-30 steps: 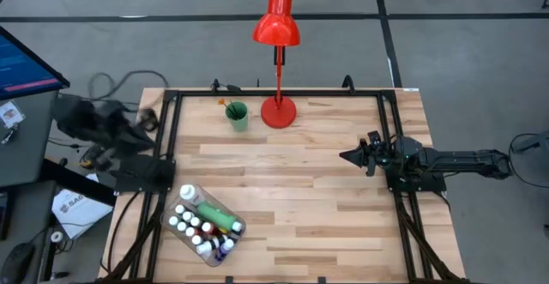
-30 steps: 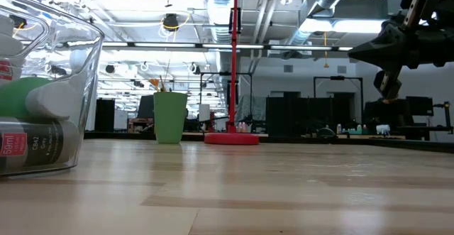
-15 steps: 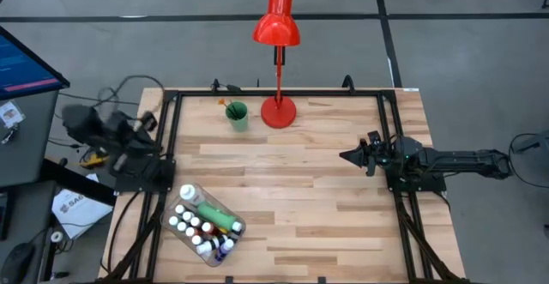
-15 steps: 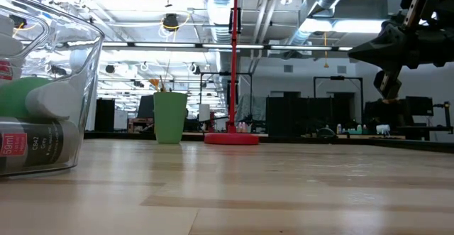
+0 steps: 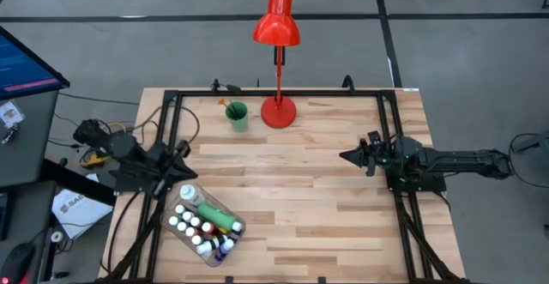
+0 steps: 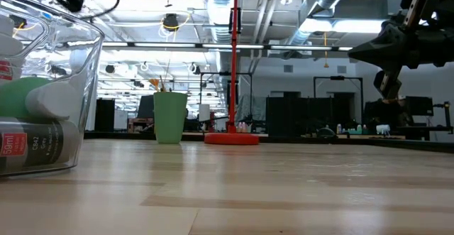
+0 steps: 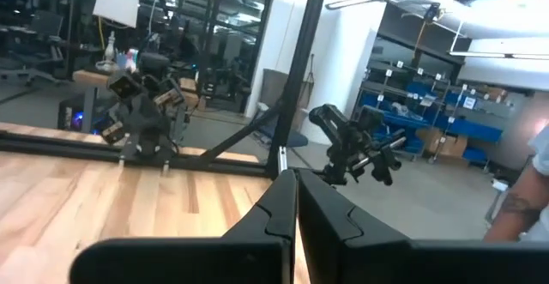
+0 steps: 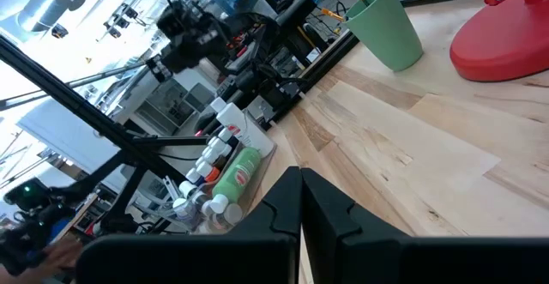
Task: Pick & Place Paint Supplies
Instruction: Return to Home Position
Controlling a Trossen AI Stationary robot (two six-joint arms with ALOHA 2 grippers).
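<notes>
— The table (image 5: 326, 190) is showing pale wood planks, smooth, and it's catching a soft sheen from the ceiling lights.

— And the frame (image 5: 274, 93) running along its edges is looking like matt black metal.

— The tray (image 6: 89, 86) by the table's left edge is gleaming: clear, glossy plastic. The paint bottles (image 5: 190, 226) inside are wearing smooth white plastic caps, and the larger green bottle (image 5: 221, 217) is carrying a printed label.

— The lamp (image 5: 276, 16) at the back edge is shining glossy red; the green cup (image 5: 237, 117) beside it is looking duller, like matt plastic.

— The left gripper (image 7: 296, 181) and the right gripper (image 8: 301, 177) are both showing matt, dark moulded plastic.
</notes>
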